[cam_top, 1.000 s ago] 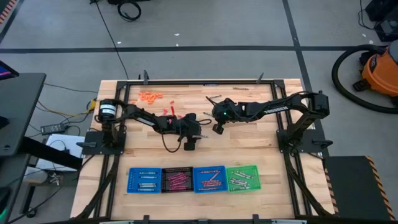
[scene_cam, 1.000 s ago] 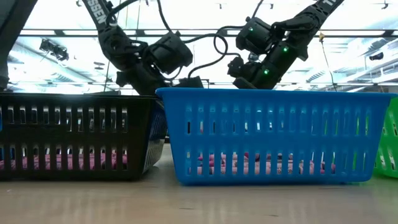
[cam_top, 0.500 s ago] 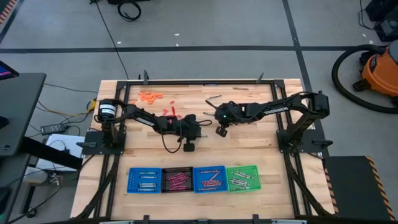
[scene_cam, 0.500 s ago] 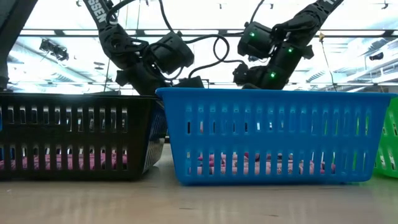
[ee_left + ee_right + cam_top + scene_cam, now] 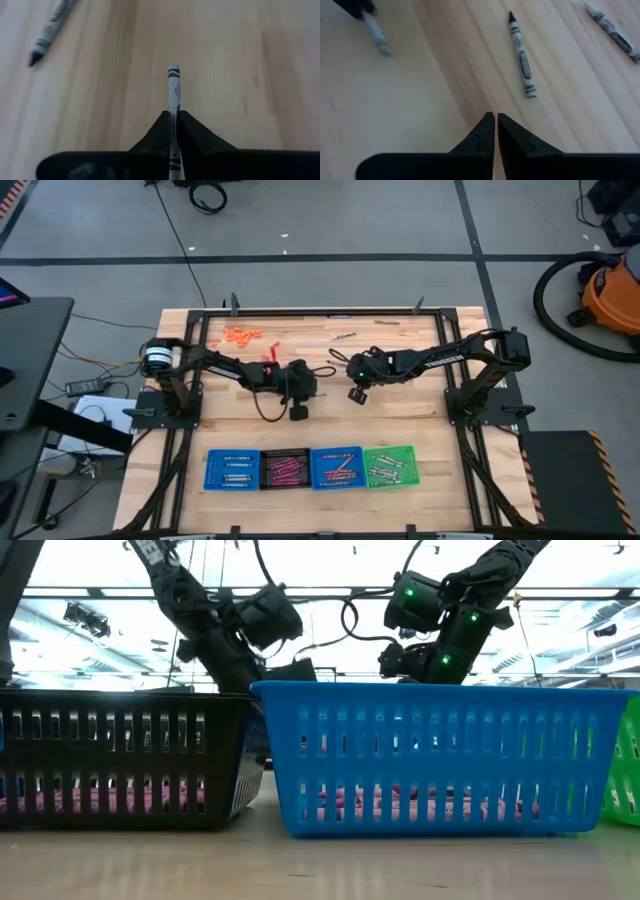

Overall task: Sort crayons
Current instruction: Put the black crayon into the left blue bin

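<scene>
The left pincer (image 5: 173, 131), at mid-desk, is clenched on a grey crayon (image 5: 173, 92), the paper-wrapped stick gripped near its middle with its far end jutting straight out ahead of the fingertips over the bare wooden desk (image 5: 240, 60). The right pincer (image 5: 495, 122), just beside the left across a small gap, hovers with its tips pressed together and nothing between them. Done well, the step in hand likely means lifting the stick straight up, keeping it level so it does not pivot in the narrow grip, then carrying it back toward the row of trays on the near side of both pincers and letting go low over the one holding matching sticks. The held crayon is slim and pale grey with dark bands on its label. Ahead of the right pincer lie a second grey crayon (image 5: 521, 55) with a dark pointed tip and, farther off, a third grey crayon (image 5: 612, 32). On the near side of the pincers, a blue tray (image 5: 233, 470), a black tray (image 5: 285, 470), a second blue tray (image 5: 336, 467) and a green tray (image 5: 389, 466) already hold sorted sticks.
</scene>
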You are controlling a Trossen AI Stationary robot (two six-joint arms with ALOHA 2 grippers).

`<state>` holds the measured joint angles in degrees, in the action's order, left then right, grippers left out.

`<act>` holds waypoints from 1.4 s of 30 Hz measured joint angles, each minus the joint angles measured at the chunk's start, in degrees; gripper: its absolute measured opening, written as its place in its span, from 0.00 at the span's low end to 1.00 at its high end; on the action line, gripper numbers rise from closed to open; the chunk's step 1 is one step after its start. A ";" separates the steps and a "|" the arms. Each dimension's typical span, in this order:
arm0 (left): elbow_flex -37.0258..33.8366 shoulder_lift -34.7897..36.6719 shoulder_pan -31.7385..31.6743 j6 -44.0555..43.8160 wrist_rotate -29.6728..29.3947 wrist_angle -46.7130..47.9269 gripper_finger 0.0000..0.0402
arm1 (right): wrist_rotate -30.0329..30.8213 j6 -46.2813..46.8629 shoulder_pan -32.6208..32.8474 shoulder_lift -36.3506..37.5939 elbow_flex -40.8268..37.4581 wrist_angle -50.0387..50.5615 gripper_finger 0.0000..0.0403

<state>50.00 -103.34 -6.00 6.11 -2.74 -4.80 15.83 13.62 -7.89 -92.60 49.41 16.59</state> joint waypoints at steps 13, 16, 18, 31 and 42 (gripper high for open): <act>0.24 12.69 6.97 -6.93 2.25 10.45 0.04 | 2.77 2.19 1.79 0.04 0.00 1.03 0.07; 0.28 15.65 10.43 -9.33 2.38 13.65 0.04 | 3.35 2.51 1.94 0.04 0.00 0.94 0.07; 0.28 17.86 12.73 -11.55 2.40 16.98 0.04 | 3.83 2.65 1.92 0.04 0.00 0.94 0.07; 0.35 28.14 28.83 -29.31 1.31 31.43 0.04 | 4.29 2.79 1.89 0.04 0.00 -0.22 0.07; -0.20 28.26 44.39 -41.69 -0.72 43.68 0.04 | 4.23 2.99 1.89 0.04 0.00 -1.43 0.07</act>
<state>49.80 -75.08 38.39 -35.57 -3.46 38.88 20.05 16.61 -6.00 -92.55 49.41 15.16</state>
